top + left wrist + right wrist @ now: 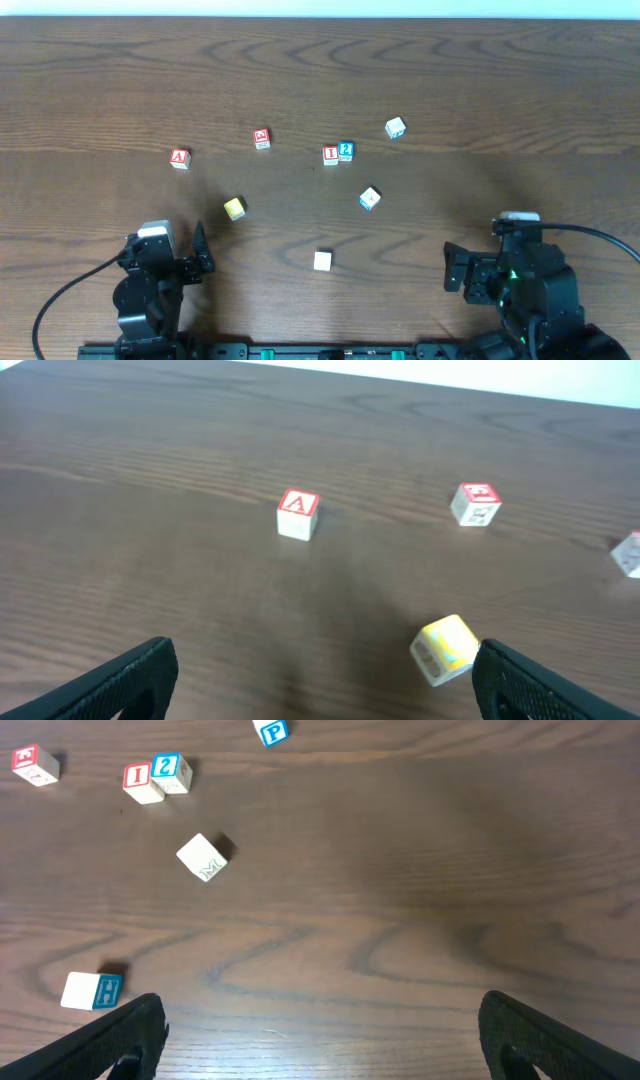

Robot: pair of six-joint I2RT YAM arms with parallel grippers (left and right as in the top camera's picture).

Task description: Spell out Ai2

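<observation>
1. Closest to the left gripper (325,658), which is spread wide and empty: yellow block (446,649), just ahead to its right.
2. Farther out, nearly dead ahead of it: A block (297,514), a cube with no long axis. Left arm judged nearer.
3. Well to its right: I block (330,154) touching 2 block (346,151).
4. Farthest from it: right gripper (322,1005), wide and empty.

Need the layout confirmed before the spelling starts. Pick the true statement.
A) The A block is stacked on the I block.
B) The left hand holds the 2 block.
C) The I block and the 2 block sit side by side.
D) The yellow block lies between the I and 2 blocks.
C: in the overhead view the I block and the 2 block sit right next to each other, while the A block lies alone on the table, well apart from them.
</observation>
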